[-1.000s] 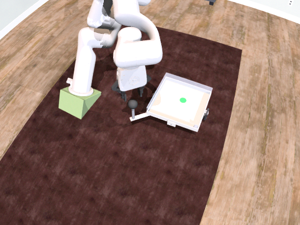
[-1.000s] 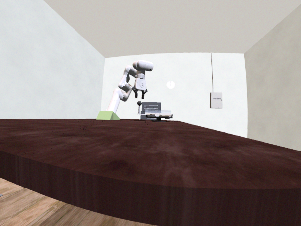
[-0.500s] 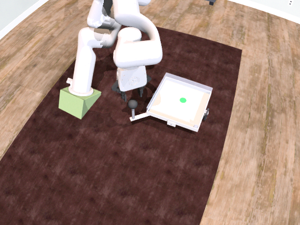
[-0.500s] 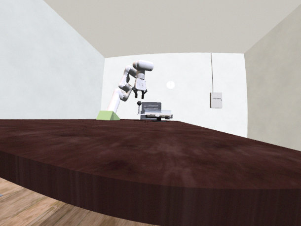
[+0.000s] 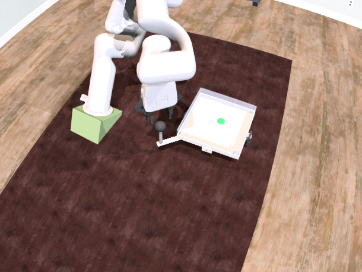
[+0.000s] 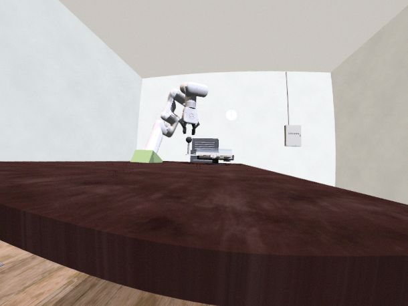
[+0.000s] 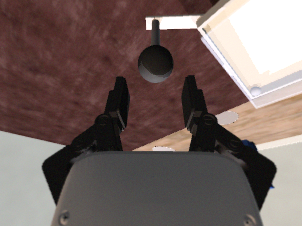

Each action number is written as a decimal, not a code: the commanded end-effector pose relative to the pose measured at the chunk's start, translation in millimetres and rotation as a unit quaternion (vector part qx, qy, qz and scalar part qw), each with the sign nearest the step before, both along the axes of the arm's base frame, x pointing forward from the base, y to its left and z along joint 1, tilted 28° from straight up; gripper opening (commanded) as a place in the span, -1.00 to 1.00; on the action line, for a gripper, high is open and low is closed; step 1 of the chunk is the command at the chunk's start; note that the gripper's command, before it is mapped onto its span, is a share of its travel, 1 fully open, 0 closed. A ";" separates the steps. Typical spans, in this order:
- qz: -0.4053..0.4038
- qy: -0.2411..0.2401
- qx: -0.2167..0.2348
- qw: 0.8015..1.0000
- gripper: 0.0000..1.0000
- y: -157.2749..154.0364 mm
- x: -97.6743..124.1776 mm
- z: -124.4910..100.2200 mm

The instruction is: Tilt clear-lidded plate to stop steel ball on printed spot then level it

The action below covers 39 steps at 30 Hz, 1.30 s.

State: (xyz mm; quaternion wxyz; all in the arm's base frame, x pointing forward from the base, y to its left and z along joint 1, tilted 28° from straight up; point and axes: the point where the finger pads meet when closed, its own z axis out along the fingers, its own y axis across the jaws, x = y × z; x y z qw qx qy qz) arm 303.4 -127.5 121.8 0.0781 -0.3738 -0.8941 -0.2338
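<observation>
The white square plate [image 5: 226, 97] [image 6: 214, 154] [image 7: 226, 59] with a clear lid lies on the dark red mat, right of the arm. A green spot [image 5: 221, 120] is printed near its middle. The small steel ball [image 7: 256, 91] [image 5: 236, 152] rests in the plate's near right corner, far from the spot. A white bar runs from the plate's left corner to an upright stem with a dark round knob [image 5: 160, 126] [image 6: 188, 139] [image 7: 155, 63]. My gripper [image 5: 160, 118] [image 6: 189, 131] [image 7: 155, 86] is open and empty. It hangs just above the knob, with one finger to each side and not touching it.
The arm stands on a green block [image 5: 95, 125] [image 6: 146, 156] left of the knob. A small dark wheel [image 5: 249, 138] sits at the plate's right side. The mat [image 5: 148, 208] ends in wooden floor [image 5: 320, 148] to the right.
</observation>
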 end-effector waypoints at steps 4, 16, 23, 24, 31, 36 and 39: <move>0.000 -0.001 -0.001 1.000 0.22 2.1 0.9 -4.5; 0.000 -0.001 -0.001 1.000 0.22 5.7 1.4 -11.3; 0.000 -0.001 -0.001 1.000 0.22 7.0 1.6 -13.8; 0.000 -0.001 -0.001 1.000 0.22 7.2 1.6 -14.2; 0.000 -0.001 -0.001 1.000 0.22 8.1 1.8 -15.9; 0.000 -0.001 -0.001 1.000 0.22 8.2 1.8 -16.2; 0.000 -0.001 -0.001 1.000 0.22 8.2 1.8 -16.2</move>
